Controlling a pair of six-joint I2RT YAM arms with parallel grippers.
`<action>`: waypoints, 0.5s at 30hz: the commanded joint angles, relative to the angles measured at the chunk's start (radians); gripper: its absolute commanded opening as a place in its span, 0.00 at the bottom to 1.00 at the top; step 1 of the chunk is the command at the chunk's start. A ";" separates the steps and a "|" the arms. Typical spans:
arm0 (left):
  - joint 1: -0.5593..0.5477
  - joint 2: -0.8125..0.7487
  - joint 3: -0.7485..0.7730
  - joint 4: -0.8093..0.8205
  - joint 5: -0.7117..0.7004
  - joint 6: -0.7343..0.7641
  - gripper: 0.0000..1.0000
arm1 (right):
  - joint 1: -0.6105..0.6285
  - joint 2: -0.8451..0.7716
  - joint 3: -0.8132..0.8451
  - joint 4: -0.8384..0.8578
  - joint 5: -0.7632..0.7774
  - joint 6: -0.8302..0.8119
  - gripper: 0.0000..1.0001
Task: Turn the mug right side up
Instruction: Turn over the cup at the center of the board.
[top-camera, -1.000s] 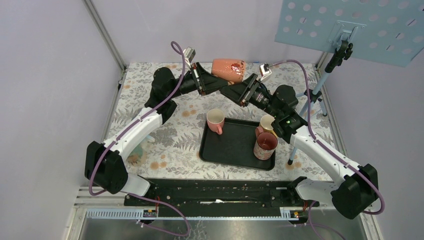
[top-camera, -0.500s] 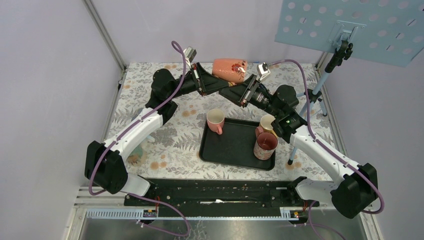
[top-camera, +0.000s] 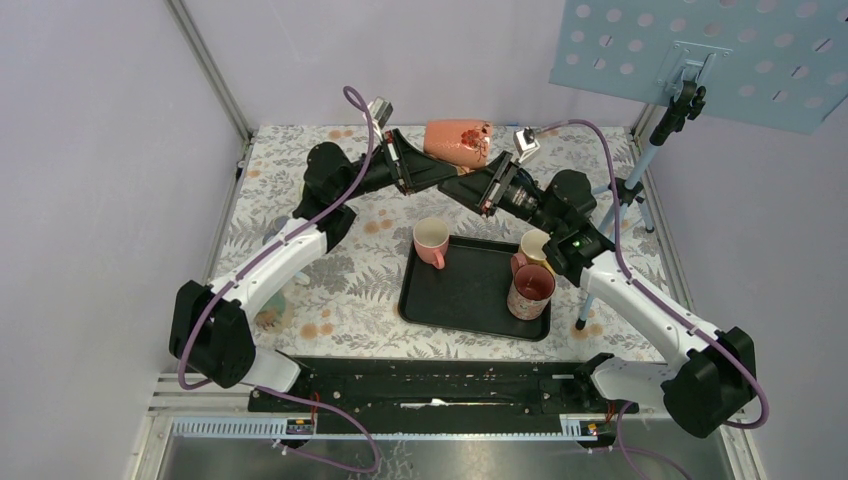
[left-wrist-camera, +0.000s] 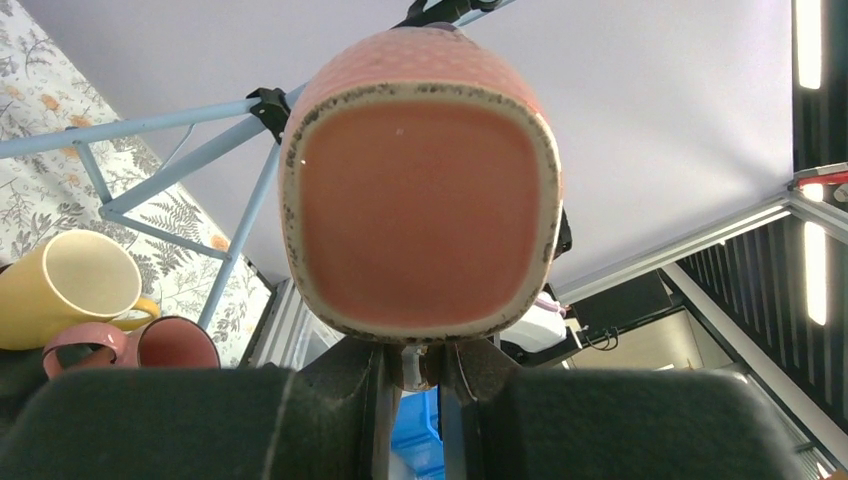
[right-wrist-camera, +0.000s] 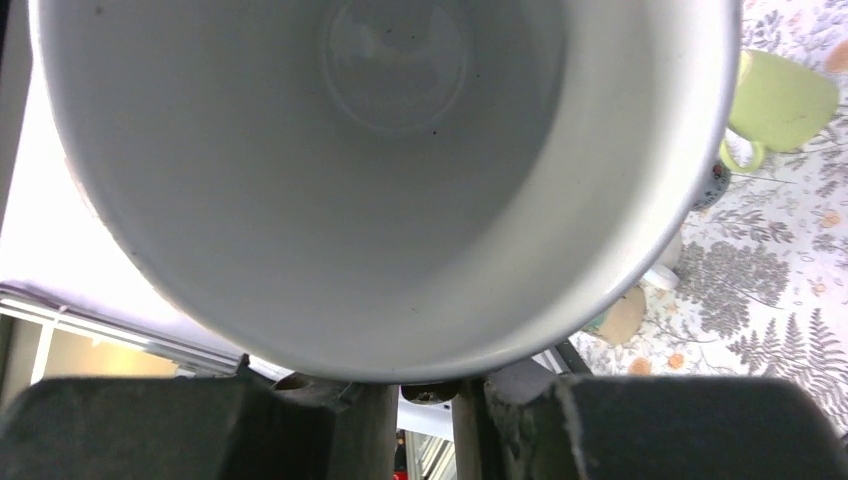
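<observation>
The right hand (top-camera: 478, 176) has edged under the mouth of the mug (top-camera: 458, 140), held sideways above the far worktop (top-camera: 300, 250). Left wrist: the left hand (left-wrist-camera: 420, 368) clamps it by the handle, probably for a handover. Right wrist: fingers (right-wrist-camera: 330, 430) narrowed beneath the rim; grip unclear.

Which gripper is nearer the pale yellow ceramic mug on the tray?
Right. The right gripper hangs beyond the yellow mug, slightly left; the left gripper is farther beyond and left.
</observation>
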 joint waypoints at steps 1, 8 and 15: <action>-0.020 -0.027 -0.007 0.114 0.008 0.070 0.01 | -0.004 -0.025 0.030 -0.083 0.047 -0.107 0.00; -0.020 -0.021 -0.020 0.080 -0.018 0.127 0.35 | -0.003 -0.055 0.054 -0.201 0.098 -0.198 0.00; -0.019 -0.019 -0.039 0.062 -0.034 0.173 0.65 | -0.004 -0.055 0.071 -0.280 0.122 -0.253 0.00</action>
